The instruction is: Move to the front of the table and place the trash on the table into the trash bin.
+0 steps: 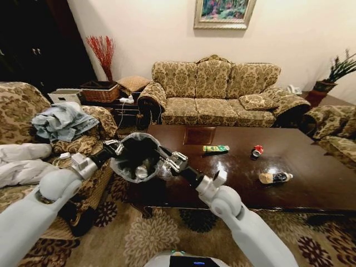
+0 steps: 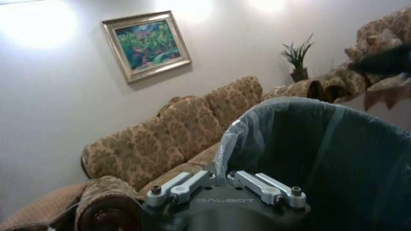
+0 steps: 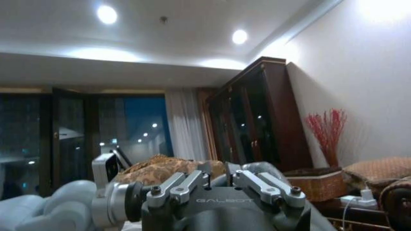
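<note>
My left gripper (image 1: pixel 118 148) is shut on the rim of the trash bin (image 1: pixel 136 147) and holds it up off the floor at the table's (image 1: pixel 311 189) front left corner. In the left wrist view the bin's grey bag (image 2: pixel 321 154) sits just beyond that gripper (image 2: pixel 224 174). A crushed silver can (image 1: pixel 142 171) lies inside the bin. My right gripper (image 1: pixel 168 163) is at the bin's right rim, touching the crinkly bag. On the table lie a green-yellow wrapper (image 1: pixel 216 148), a crushed red can (image 1: pixel 257 151) and a tan bottle (image 1: pixel 275 178).
A patterned sofa (image 1: pixel 214 94) stands behind the table. An armchair (image 1: pixel 33 128) with piled clothes is close on my left, and another armchair (image 1: pixel 336 136) is at the right. A woven basket (image 1: pixel 100 92) sits at the back left. Patterned carpet (image 1: pixel 150 239) lies before the table.
</note>
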You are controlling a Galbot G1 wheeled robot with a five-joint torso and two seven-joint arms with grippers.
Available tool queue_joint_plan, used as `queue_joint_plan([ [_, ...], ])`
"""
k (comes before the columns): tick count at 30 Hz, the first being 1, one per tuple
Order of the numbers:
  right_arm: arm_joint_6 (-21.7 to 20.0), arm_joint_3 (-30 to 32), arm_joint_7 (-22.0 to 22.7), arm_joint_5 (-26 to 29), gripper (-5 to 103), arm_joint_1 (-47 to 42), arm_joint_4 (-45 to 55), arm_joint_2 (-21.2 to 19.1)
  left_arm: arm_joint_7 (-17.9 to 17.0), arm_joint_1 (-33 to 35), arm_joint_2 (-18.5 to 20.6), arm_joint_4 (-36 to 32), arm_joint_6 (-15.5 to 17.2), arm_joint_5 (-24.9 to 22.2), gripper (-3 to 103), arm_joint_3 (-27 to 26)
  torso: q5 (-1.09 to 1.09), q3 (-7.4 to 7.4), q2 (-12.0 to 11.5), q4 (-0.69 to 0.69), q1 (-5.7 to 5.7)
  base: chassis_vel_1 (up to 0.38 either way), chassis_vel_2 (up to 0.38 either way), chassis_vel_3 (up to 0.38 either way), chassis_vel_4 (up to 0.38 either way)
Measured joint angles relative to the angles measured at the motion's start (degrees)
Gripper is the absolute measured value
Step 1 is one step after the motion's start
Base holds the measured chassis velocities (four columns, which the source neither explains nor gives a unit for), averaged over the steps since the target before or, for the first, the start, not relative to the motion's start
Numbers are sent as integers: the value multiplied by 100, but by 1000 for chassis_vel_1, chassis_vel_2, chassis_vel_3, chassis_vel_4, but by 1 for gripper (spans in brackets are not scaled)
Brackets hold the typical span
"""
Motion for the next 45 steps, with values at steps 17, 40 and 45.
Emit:
queue_joint_plan([
  [17, 397, 1650, -799, 720, 44, -942, 689, -271, -326, -107, 305, 662, 133, -93, 3, -314, -1, 0, 0, 0, 0, 0, 0, 0, 0],
  [40, 183, 2935, 1740, -284, 100, -2035, 275, -234, -1449, -2899, 199, 1332, 1153, -1606, 3, 1413, -1, 0, 0, -1, 0, 0, 0, 0, 0],
  [45, 31, 3053, 1749, -182, 100, -1839, 125, -279, -1461, -2838, -106, 1316, 1166, -1478, 3, 1452, 0, 0, 0, 0, 0, 0, 0, 0, 0],
])
